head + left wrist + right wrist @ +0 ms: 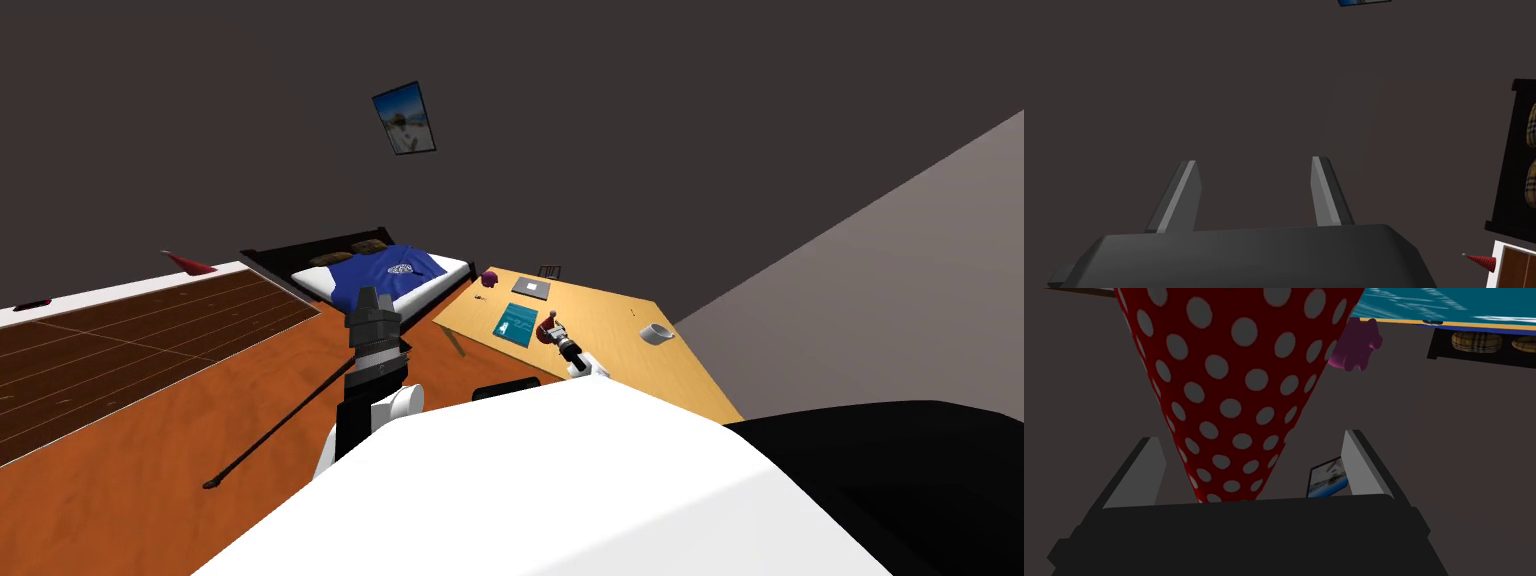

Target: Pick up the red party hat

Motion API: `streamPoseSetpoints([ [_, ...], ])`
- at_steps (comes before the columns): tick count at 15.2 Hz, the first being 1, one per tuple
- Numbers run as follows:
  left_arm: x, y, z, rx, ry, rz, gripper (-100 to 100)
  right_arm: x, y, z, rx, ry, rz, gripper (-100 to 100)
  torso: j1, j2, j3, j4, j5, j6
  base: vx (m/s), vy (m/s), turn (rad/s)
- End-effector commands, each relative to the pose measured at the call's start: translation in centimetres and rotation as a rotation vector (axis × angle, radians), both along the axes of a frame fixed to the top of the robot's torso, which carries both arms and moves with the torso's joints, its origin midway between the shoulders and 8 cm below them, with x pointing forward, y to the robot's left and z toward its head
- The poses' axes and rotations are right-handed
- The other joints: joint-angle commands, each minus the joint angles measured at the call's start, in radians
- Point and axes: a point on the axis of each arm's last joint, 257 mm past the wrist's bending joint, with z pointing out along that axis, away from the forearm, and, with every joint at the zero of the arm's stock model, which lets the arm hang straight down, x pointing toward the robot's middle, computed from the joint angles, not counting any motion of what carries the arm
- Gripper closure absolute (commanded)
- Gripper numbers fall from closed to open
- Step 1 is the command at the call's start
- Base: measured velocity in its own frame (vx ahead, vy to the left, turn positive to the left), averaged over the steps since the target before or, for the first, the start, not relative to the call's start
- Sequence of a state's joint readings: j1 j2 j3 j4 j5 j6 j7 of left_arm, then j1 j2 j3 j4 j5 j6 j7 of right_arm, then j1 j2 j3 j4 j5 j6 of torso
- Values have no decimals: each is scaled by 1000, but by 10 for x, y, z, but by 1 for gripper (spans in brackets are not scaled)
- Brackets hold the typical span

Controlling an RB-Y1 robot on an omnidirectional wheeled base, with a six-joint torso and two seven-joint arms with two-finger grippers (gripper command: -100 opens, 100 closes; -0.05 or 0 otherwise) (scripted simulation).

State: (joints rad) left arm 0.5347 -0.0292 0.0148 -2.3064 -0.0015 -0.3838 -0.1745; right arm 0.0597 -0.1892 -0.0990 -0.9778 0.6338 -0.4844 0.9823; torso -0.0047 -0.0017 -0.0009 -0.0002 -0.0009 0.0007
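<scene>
Between the spread right gripper (1251, 435) fingers (1358, 463), the red party hat (1239, 388) is sitting unpinched, probably getting lined up for a squeeze; left gripper (1254, 160) is idling, spread too.

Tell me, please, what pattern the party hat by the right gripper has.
Red with light grey polka dots; the party hat shows best in the right wrist view.

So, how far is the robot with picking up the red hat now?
Done: the right gripper is at the red dotted hat on the desk, with the hat between its fingers. Not yet in hand: the fingers are open, a gap on one side. Left: to close and lift. The left gripper is open, away from the desk.
</scene>
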Motion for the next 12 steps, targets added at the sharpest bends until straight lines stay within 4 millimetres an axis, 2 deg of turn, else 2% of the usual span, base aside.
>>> streamPoseSetpoints([
  [1, 0, 0, 0, 0, 0, 0, 0, 9, 24, 4, -5, -4, 28, -100, 0, 0, 0, 0, 0, 0, 38, -74, -278],
  [2, 0, 0, 0, 0, 0, 0, 0, 8, 25, 3, -18, -1, 38, -100, 0, 0, 0, 0, 0, 0, 27, -53, -116],
  [3, 0, 0, 0, 0, 0, 0, 0, 21, 54, 13, 4, -19, 56, -100, 0, 1, 0, 0, 0, 0, 35, -77, -288],
  [5, 0, 0, 0, 0, 0, 0, 0, 20, 57, 10, -27, -13, 76, -100, -1, 0, 0, 0, 0, 0, 39, -67, -210],
  [6, 0, 0, 0, 0, 0, 0, 0, 33, 85, 22, -6, -33, 93, -100, 0, 1, 0, 0, 0, 0, 46, -76, -289],
  [7, 0, 0, 0, 0, 0, 0, 0, 32, 87, 20, -25, -30, 104, -100, -1, 0, 0, 0, 0, 0, 46, -81, -291],
  [9, 0, 0, 0, 0, 0, 0, 0, 30, 84, 20, -24, -28, 99, -100, 0, 1, 0, 0, 0, -1, 29, -39, -35],
  [10, 0, 0, 0, 0, 0, 0, 0, 31, 85, 20, -26, -28, 101, 100, 1, 1, 1, 0, 0, -1, 9, -11, 2],
  [12, 0, 0, 0, 0, 0, 0, 0, 31, 85, 20, -25, -28, 101, 100, 3, 3, 1, 0, 1, 0, 0, 0, 0],
])
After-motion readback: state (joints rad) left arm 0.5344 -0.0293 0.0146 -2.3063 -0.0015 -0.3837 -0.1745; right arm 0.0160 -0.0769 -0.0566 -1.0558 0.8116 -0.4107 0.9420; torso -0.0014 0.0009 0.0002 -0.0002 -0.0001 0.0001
